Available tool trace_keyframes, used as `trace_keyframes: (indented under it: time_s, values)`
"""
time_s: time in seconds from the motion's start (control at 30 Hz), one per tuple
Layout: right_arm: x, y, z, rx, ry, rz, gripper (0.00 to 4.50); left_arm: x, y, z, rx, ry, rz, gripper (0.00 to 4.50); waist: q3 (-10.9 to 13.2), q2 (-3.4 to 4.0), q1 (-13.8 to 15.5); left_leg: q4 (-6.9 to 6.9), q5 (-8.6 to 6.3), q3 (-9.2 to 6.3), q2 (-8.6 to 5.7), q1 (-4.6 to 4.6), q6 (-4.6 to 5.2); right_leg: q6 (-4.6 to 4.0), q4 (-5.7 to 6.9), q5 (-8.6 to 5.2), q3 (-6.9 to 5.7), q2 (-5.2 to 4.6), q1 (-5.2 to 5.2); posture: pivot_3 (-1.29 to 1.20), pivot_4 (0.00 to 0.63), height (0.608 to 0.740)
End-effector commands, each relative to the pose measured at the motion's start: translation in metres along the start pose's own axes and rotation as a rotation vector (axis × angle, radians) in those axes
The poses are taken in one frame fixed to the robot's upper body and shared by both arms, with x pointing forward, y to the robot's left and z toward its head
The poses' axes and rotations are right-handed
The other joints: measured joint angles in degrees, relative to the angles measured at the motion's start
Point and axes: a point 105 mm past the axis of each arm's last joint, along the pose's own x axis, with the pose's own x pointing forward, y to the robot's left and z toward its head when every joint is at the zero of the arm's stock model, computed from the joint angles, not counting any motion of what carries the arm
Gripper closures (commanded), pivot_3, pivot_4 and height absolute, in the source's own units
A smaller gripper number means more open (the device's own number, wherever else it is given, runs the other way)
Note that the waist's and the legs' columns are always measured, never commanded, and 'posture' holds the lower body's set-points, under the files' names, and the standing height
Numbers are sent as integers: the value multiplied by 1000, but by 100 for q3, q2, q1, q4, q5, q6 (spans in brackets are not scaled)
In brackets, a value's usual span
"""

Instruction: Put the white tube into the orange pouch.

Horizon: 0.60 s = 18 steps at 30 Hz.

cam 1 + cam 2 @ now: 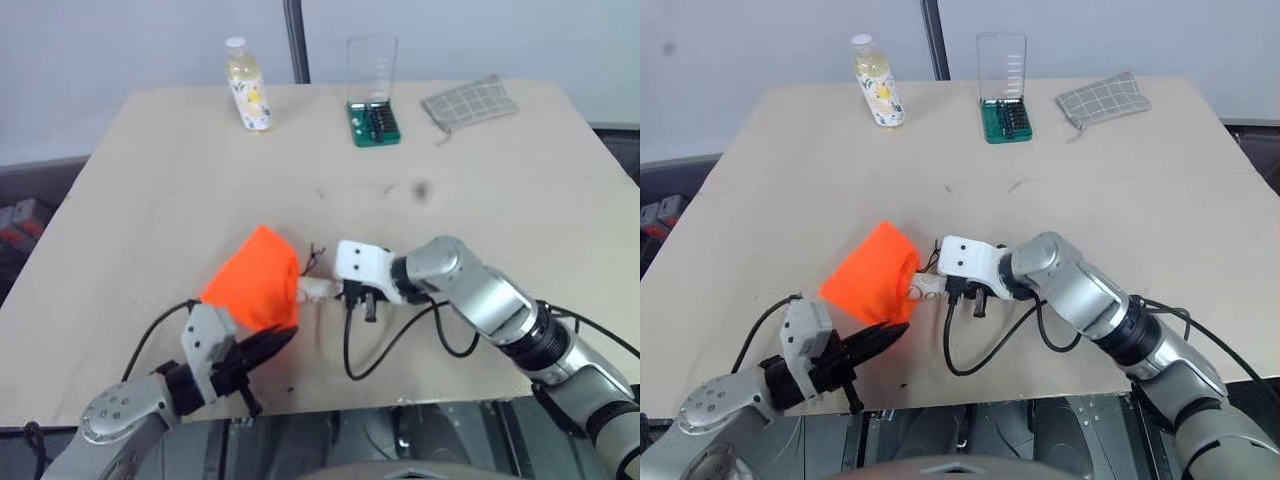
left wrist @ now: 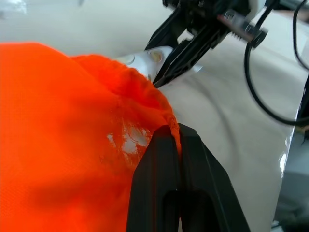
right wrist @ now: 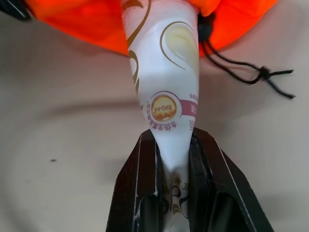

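At the near left edge of the table (image 1: pixel 150 170) the left gripper (image 1: pixel 268 345) reaches up and to the right from a bent arm, its two black fingers pressed together on a fold of the orange pouch (image 1: pixel 255 278), which it holds lifted and bunched (in the left wrist view the bright orange fabric puckers right at the fingertips (image 2: pixel 169 140)). The pouch's thin dark drawstring cord (image 3: pixel 241 70) trails out at its right side, knotted near its frayed end, and lies on the tabletop. Just right of the pouch, the white tube (image 3: pixel 166 72) points leftwards with its wider end pushed into the pouch's mouth; its body is glossy white with yellowish curved swirls and a round gold-and-pink emblem, with small print beside it that I cannot read. The right gripper (image 1: pixel 345 291) clamps the tube's narrow flat end between its two fingers, so the tube bridges gripper and pouch near the table's middle front. The right arm comes in from the lower right, forearm angled up to the left, wrist bent so the gripper points left and downwards. Along the far edge stand a yellowish bottle (image 1: pixel 246 85), a green-based clear case (image 1: pixel 373 92) and a grey checked cloth (image 1: pixel 468 102).
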Motion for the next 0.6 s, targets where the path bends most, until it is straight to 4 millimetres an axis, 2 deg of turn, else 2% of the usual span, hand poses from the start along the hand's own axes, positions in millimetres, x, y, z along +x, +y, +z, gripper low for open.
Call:
trace_keyframes:
  time_s: [0.03, 0.33, 0.43, 0.6]
  values:
    - [-4, 6, 16, 51, -75, -13, 4109, 0, -2, 2, 59, -5, -11, 4500, 0, 0, 2, 0, 0, -2, 0, 0, 0, 0, 0, 0, -1, 1, 0, 0, 150, 740]
    - [15, -6, 44, 585, -237, -36, 4109, 8, -2, 0, 61, -40, -17, 4500, 0, 1, -8, 0, 0, -4, 4, 1, 0, -1, 4, 1, -1, 7, -1, 0, 150, 740]
    - [20, -8, 50, 638, -247, -38, 4109, 9, 2, 0, 52, -52, -5, 4500, 0, 2, 3, -1, 0, -9, 3, 1, 0, -1, 5, 1, -5, 7, -3, 0, 150, 740]
    - [34, -23, 53, 905, -291, -26, 4109, 13, 6, 12, 64, -108, -1, 4500, 0, 2, 8, 0, 0, -15, -4, 3, -1, -1, 4, 1, -11, 4, -1, 0, 150, 740]
